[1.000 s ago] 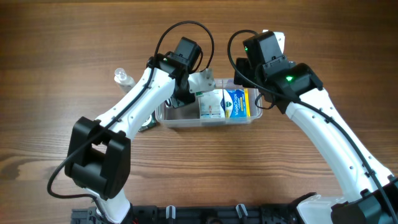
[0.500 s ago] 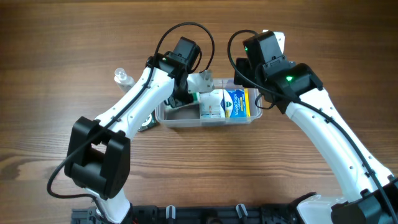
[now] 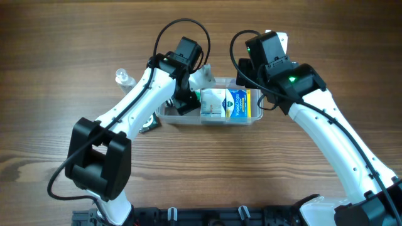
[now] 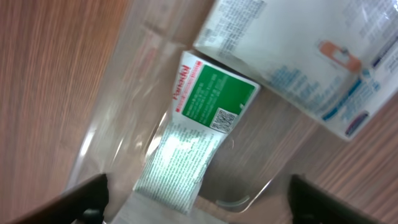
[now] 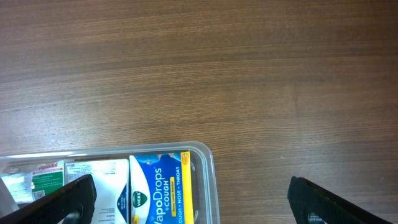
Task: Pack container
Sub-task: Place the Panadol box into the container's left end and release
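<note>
The clear plastic container (image 3: pixel 251 120) sits mid-table with boxes lying in it. In the left wrist view a green-and-white box (image 4: pixel 205 118) rests on the container floor, beside a white bandage box (image 4: pixel 298 56). My left gripper (image 4: pixel 199 211) hangs open over the container's left part, its fingers wide on either side of the green-and-white box and not touching it. A blue-and-yellow VapoDrops box (image 5: pixel 158 190) fills the container's right end. My right gripper (image 5: pixel 202 208) stands open and empty above the container's far right corner (image 5: pixel 211 163).
A small clear bottle (image 3: pixel 124 78) stands on the wood to the left of the container. A dark green item (image 3: pixel 149 126) lies by the container's near left corner, partly under my left arm. Bare wood table (image 5: pixel 249 74) stretches beyond the container.
My left gripper has opened and let go of the green-and-white box, which now lies in the container. The right arm has not moved.
</note>
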